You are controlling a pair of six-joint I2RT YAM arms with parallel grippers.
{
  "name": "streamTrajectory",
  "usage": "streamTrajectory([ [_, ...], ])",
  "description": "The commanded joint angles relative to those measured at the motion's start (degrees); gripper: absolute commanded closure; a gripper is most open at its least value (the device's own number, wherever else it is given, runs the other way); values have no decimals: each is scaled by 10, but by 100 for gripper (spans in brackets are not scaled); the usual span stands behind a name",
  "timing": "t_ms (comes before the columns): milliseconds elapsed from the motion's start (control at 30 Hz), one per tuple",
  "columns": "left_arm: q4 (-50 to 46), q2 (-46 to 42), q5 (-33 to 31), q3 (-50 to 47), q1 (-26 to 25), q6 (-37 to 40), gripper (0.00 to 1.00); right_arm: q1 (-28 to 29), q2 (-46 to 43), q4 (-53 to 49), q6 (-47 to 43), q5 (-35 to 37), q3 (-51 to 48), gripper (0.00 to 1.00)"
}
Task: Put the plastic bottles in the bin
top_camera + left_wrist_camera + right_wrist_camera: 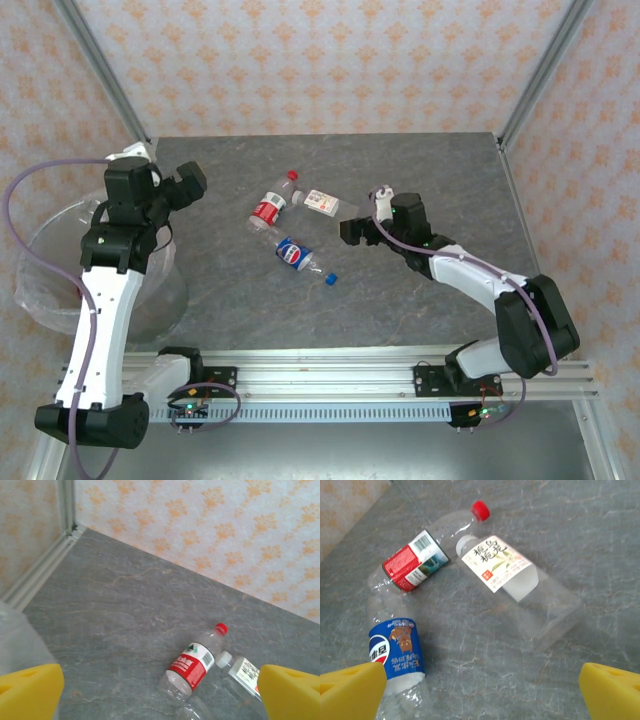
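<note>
From the top external view, the task is judged at most part done. Three plastic bottles are seen lying on the grey worktop (pixel 440 180), well apart from the bin (pixel 45 285) at the left edge: a red-labelled bottle (pixel 268 208), a white-labelled bottle (pixel 322 200) just beside it, and a blue-labelled bottle (pixel 298 255) nearer the arms. The bin is lined with a clear crinkly bag, and what lies in it cannot be made out, as the left arm is over it. The left pincer (pixel 188 182) is held above the bin's far rim, and the right pincer (pixel 350 232) just right of the bottles. In the left wrist view, the yellow fingers (pixel 30 692) are set wide apart with nothing between them, and the red-labelled and white-labelled bottles are seen on the worktop beyond. In the right wrist view, the fingers (pixel 350 690) are likewise spread wide and empty, with all three bottles lying beyond them, none touched. All three are yet to be carried to the bin.
</note>
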Motion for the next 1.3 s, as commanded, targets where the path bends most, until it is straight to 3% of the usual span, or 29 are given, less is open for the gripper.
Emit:
streamTrajectory([
  [0,25,7,27,13,-12,4,0,6,11,-35,36,11,7,1],
  [133,49,20,50,7,-46,-13,0,27,47,-71,63,2,33,1],
  [367,25,67,5,28,-112,-9,0,93,93,-56,-13,2,41,1],
  [567,18,80,-9,29,-116,-10,0,132,116,-88,-78,-13,41,0],
  [933,14,96,-13,29,-116,-14,0,161,189,-80,-98,15,90,2],
  [1267,-3,103,-26,35,-116,-11,0,174,237,-63,-136,63,110,14],
])
